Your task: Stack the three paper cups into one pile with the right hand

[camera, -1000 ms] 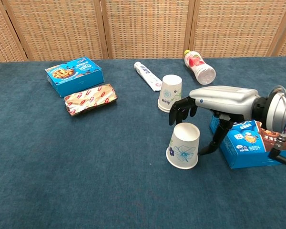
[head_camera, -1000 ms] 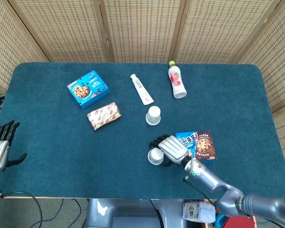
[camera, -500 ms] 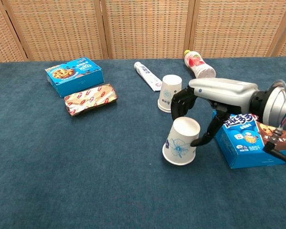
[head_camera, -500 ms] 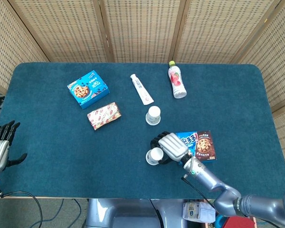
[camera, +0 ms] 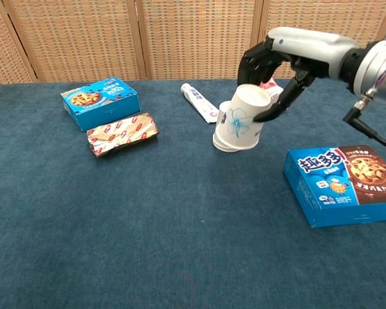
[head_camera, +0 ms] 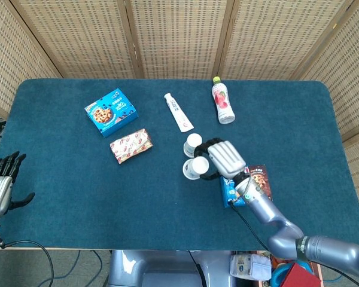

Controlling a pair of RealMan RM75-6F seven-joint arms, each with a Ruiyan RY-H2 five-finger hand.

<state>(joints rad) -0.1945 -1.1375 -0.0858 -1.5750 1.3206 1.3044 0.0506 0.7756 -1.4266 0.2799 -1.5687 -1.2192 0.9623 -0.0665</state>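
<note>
My right hand (camera: 289, 51) (head_camera: 225, 158) holds a white paper cup (camera: 243, 118) (head_camera: 194, 168) with a blue flower print, mouth down and tilted, lifted off the table. Fingers lie against its far side and the thumb (camera: 278, 106) presses its side. A second upturned cup (camera: 222, 125) (head_camera: 192, 143) stands on the blue cloth just behind it, largely hidden by it in the chest view. Only these two cups show. My left hand (head_camera: 0, 185) hangs open beyond the table's left edge.
A blue-and-brown cookie box (camera: 344, 183) (head_camera: 254, 182) lies near my right arm. A toothpaste tube (head_camera: 178, 112), a pink bottle (head_camera: 222, 101), a blue biscuit box (camera: 100, 102) and a red-and-white snack packet (camera: 122, 134) lie further back and left.
My right hand has picked the flower cup up off the cloth and carried it away from me, up to the standing cup. The left hand has not moved.
</note>
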